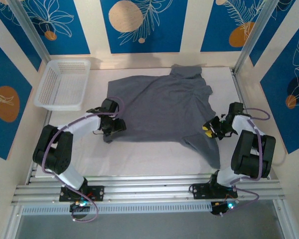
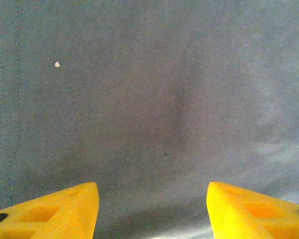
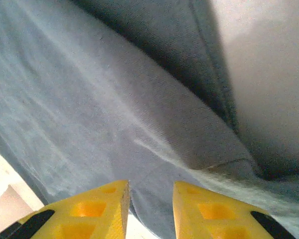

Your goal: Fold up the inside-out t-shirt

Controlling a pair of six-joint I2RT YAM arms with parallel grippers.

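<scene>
We see the slate-grey short-sleeved t-shirt of soft cloth (image 1: pixel 159 107) spread mostly flat across the middle of the white counter (image 1: pixel 139 157). One part of it reaches toward the far right. A narrow flap trails off toward the near right edge. The white plastic mesh basket (image 1: pixel 45 84) sits at the far left of the counter, apart from the shirt.

The left gripper (image 1: pixel 113 127) rests at the shirt's near left edge. From its wrist camera we look down on the left gripper (image 2: pixel 152 185). Its yellow fingers (image 2: pixel 65 211) stand wide apart, with smooth grey cloth under the gap and nothing held between them. A stitched seam (image 2: pixel 12 99) runs down the left of that view. A tiny pale speck (image 2: pixel 57 64) lies on the fabric just to the right of the seam.

The right gripper (image 1: pixel 209 128) sits at the shirt's right side, near the trailing flap. In its own wrist view the right gripper (image 3: pixel 150 184) has its yellow fingers (image 3: pixel 209 211) drawn close together, with a narrow slit left between them. A raised fold of grey cloth runs beyond the fingertips. The fingers do not pinch the fabric but merely hover at it.
</scene>
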